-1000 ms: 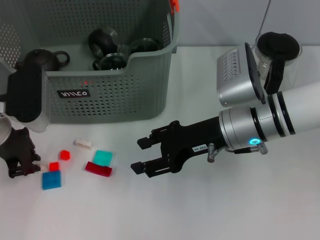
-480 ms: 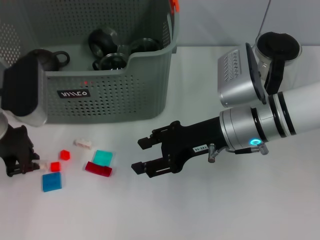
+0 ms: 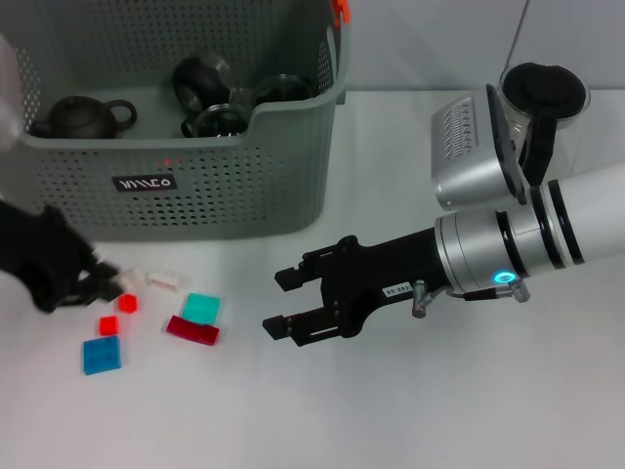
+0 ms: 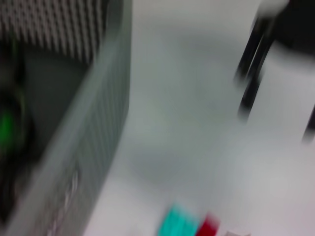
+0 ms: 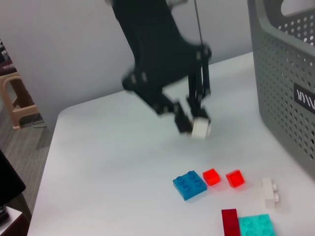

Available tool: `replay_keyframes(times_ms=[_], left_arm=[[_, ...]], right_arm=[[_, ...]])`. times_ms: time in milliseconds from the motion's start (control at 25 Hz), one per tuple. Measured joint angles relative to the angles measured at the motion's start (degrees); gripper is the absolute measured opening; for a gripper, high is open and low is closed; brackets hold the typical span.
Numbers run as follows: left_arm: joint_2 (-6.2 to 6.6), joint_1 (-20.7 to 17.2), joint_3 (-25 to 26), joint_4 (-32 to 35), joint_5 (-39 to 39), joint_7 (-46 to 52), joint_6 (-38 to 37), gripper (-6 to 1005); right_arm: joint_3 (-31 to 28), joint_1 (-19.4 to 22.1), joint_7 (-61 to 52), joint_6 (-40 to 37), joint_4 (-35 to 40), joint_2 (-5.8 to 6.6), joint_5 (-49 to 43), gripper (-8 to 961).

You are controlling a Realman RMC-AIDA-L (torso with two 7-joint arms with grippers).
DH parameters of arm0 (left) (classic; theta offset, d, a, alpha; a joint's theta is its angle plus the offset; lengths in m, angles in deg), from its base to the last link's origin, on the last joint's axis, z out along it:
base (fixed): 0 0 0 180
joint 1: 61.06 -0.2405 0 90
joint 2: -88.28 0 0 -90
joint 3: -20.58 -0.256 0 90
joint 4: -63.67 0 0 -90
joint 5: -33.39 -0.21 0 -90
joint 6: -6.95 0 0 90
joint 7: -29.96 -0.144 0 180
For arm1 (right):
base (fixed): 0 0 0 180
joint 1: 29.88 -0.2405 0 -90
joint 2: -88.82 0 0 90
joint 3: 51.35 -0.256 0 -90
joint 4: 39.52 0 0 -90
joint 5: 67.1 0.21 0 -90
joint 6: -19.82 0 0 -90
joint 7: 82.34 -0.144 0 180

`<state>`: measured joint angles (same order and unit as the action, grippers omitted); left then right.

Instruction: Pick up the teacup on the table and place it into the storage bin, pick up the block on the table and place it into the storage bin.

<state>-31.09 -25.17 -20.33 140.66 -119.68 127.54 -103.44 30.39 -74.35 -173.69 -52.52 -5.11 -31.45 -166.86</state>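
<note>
The grey-green storage bin [image 3: 210, 200] stands at the back left, its wall also in the right wrist view [image 5: 285, 83]. Dark teacups [image 3: 200, 83] and a teapot [image 3: 83, 115] lie inside it. My left gripper [image 3: 115, 285] hangs in front of the bin, shut on a small white block [image 5: 200, 128] held above the table. Below it lie a blue block [image 3: 101, 354], two small red blocks [image 3: 106, 325], a white one [image 3: 162, 279], a teal one [image 3: 201, 309] and a dark red one [image 3: 191, 330]. To their right my right gripper [image 3: 283, 303] is open and holds nothing.
A glass pitcher with a black lid [image 3: 542, 98] stands at the back right, behind my right arm. In the right wrist view, the table's edge [image 5: 49, 147] lies beyond the blocks, with a stool [image 5: 17, 98] past it.
My left gripper has swung from the table's left edge toward the bin's front, lifting the small white block off the table. The right arm has hardly moved.
</note>
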Motion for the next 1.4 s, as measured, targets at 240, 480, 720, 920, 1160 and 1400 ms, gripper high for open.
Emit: replay_keyframes(times_ms=[240, 480, 720, 920, 1160, 1400], left_arm=[[3.53, 4.89, 10.37, -0.96, 14.38, 6.77, -4.72, 147], [8.33, 9.1, 8.75, -3.99, 16.74, 16.96, 9.78, 146], [11.32, 12.44, 1.36, -13.05, 13.6, 24.58, 27.52, 150], [10.19, 13.56, -0.71, -15.26, 8.11, 27.73, 35.21, 153], [9.69, 12.32, 1.45, -9.52, 10.07, 29.67, 31.83, 367], [8.68, 7.0, 4.58, 4.67, 25.0, 26.53, 12.6, 607]], right_arm=[[0.0, -0.07, 0.1, -0.38, 0.19, 0.05, -0.1, 684], [0.2, -0.24, -0.26, -0.62, 0.29, 0.04, -0.28, 684], [0.26, -0.27, -0.29, -0.79, 0.31, 0.04, -0.11, 683], [0.18, -0.24, -0.31, -0.82, 0.32, 0.04, -0.23, 683], [0.03, -0.1, -0.09, -0.92, 0.32, 0.09, -0.36, 683], [-0.03, -0.11, 0.06, -0.86, 0.3, 0.12, -0.39, 682]])
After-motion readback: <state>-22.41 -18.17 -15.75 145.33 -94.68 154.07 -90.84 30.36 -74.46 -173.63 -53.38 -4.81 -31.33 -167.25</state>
